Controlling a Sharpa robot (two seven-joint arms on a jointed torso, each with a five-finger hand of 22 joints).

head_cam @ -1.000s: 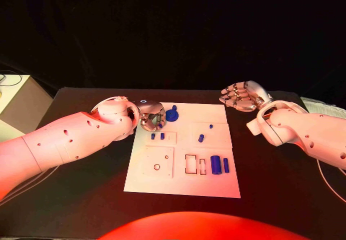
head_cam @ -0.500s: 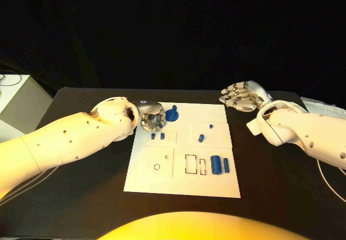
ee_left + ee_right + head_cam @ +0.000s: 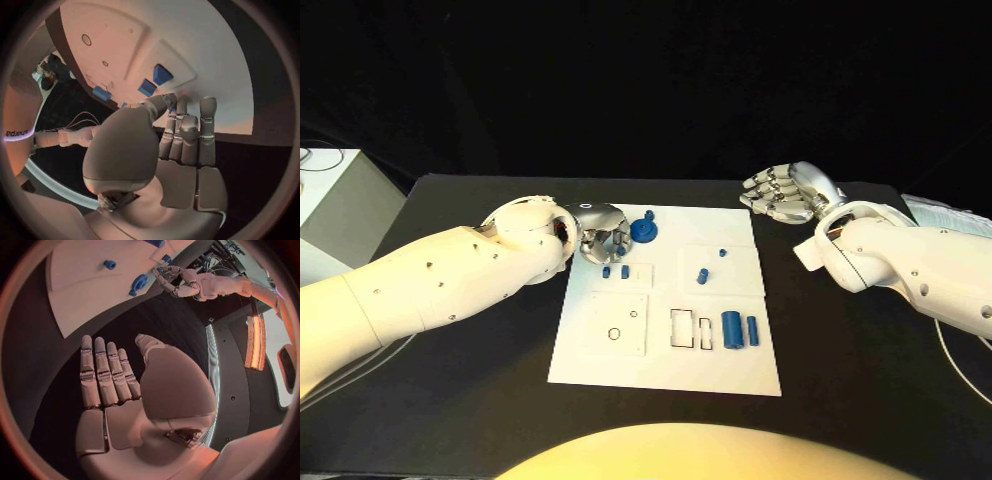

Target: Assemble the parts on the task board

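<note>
Left hand (image 3: 600, 234) is reaching over the task board's (image 3: 668, 370) far left corner, fingers (image 3: 187, 131) pinching a small blue block, likely lining it up on the small plate just beside them. Right hand (image 3: 783, 192) is idling off-board above the surface (image 3: 877, 380), fingers spread, empty. Right wrist view is showing the left fingertips nearly touching the blue knob part.
</note>
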